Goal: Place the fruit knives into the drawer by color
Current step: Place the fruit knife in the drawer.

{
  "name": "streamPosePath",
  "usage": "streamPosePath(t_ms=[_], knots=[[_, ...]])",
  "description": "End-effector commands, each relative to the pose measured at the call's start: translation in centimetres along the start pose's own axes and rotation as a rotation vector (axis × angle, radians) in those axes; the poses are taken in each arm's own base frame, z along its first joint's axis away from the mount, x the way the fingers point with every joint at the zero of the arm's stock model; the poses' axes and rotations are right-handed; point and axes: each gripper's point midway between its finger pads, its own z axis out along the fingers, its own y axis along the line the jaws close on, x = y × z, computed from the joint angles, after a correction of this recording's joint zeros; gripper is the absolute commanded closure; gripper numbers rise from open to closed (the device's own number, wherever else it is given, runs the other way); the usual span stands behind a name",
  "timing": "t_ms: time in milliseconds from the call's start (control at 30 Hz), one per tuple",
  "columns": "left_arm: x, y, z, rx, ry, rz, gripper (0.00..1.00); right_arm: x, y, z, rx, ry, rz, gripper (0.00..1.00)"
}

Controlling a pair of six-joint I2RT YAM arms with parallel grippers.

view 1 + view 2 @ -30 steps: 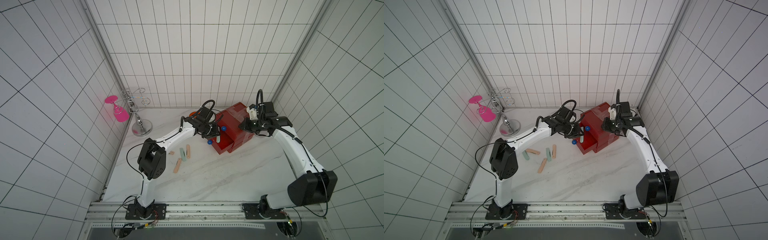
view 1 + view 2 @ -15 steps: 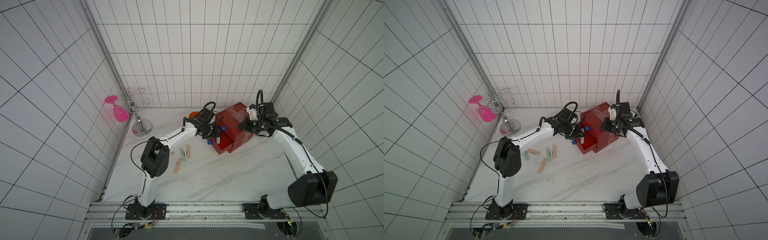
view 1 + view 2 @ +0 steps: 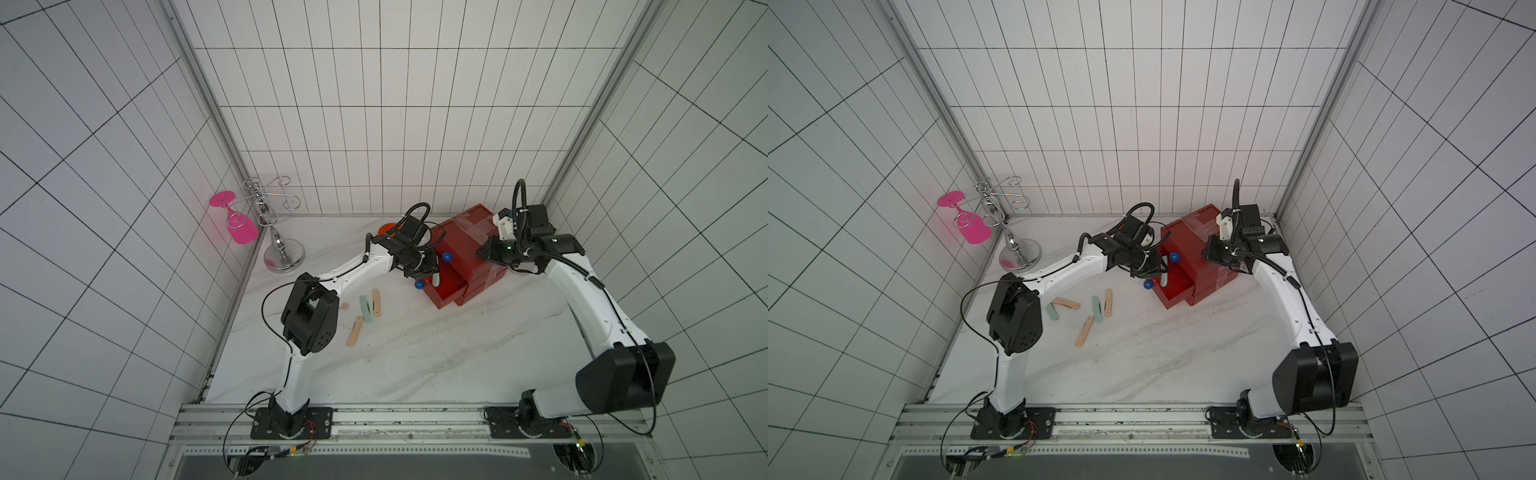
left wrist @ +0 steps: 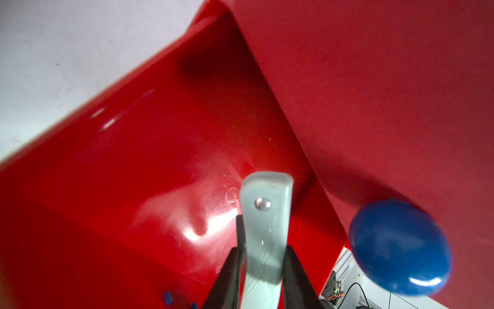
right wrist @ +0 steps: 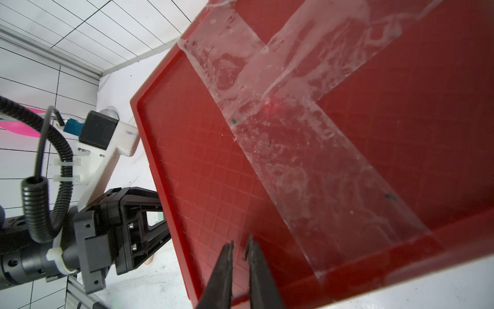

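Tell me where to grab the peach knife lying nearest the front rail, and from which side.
Grip the peach knife at its middle, from straight above, closing across its narrow width. It lies flat and slanted on the table; its far end nears the green knife, so avoid that end.

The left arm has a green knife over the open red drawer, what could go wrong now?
The mint-green knife points steeply down in the left pincer; released so, it may lean on the open drawer wall and block closing.
The blue knob above sits close beside the knife; lifting out could snag it.
The right pincer seems only to press the chest; bumps might shift it.
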Motion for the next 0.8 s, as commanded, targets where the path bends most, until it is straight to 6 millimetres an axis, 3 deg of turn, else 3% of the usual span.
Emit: streamPosePath(t_ms=[0,567,767], knots=[[-0.5,0.1,0.5,0.004,-0.005,0.004,0.72,9.0,-4.8,3.2,0.163,0.365,0.124,0.85],[-0.8,-0.9,-0.1,0.028,-0.015,0.014,0.64,9.0,-4.8,3.2,0.161,0.365,0.122,0.85],[-1.4,-3.1,-2.2,0.075,-0.048,0.040,0.64,9.1,-4.8,3.2,0.163,0.366,0.123,0.85]])
